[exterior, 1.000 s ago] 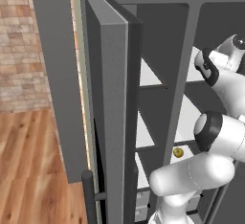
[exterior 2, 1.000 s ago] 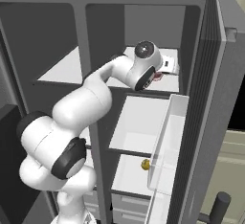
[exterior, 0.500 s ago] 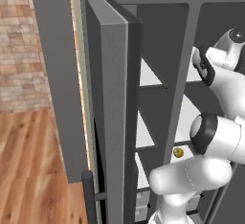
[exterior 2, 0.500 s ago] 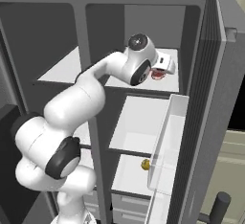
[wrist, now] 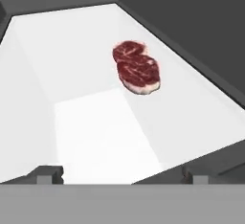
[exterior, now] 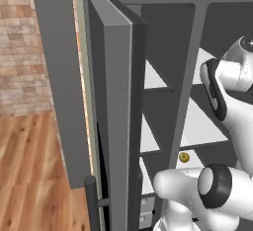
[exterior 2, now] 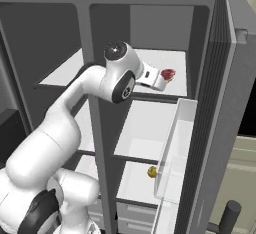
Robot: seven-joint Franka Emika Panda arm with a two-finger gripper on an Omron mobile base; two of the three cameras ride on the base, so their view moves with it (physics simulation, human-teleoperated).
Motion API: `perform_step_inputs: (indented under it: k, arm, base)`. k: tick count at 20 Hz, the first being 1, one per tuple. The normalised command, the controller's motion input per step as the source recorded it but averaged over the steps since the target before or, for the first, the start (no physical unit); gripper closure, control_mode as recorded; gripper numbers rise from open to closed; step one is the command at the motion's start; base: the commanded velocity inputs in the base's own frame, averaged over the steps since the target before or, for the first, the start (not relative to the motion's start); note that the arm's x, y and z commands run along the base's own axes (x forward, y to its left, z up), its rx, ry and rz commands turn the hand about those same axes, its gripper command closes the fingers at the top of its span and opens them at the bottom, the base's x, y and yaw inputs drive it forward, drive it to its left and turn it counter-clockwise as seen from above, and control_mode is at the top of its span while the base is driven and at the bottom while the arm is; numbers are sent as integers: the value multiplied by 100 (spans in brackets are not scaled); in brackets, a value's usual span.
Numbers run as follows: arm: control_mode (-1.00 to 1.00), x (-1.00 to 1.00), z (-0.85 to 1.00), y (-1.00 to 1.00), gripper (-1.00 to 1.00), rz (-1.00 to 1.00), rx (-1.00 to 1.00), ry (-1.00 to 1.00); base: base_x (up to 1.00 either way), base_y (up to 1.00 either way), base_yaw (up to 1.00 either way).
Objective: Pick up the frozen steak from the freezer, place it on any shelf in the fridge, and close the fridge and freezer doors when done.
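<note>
Steak (wrist: 137, 68) upper centre of hand view, flat on white shelf (wrist: 72, 74); end effector (wrist: 122, 174) released, empty, short of it. Likely soft, light, slick; best pinched across narrow edges.

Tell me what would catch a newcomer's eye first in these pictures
The red steak stands out most, lying flat on the top white shelf of the wider fridge compartment, apart from the open gripper in front of it. Next comes the big white robot arm reaching into the fridge from the lower left in the right base view. A small round yellow item sits on a lower shelf, beside the clear door bin.
</note>
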Motion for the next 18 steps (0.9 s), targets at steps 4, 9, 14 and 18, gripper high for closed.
perform_step_inputs:
  k: [4,9,14,18]
  arm:
    - [-100,-100,0,26,-100,-2,8,26]
    - [-100,-100,0,59,-100,4,14,37]
    - [-100,-81,0,100,-100,24,3,8]
    - [-100,-32,0,65,-100,19,-2,-5]
  base:
    - [0,0,0]
    - [0,0,0]
    - [0,0,0]
    - [0,0,0]
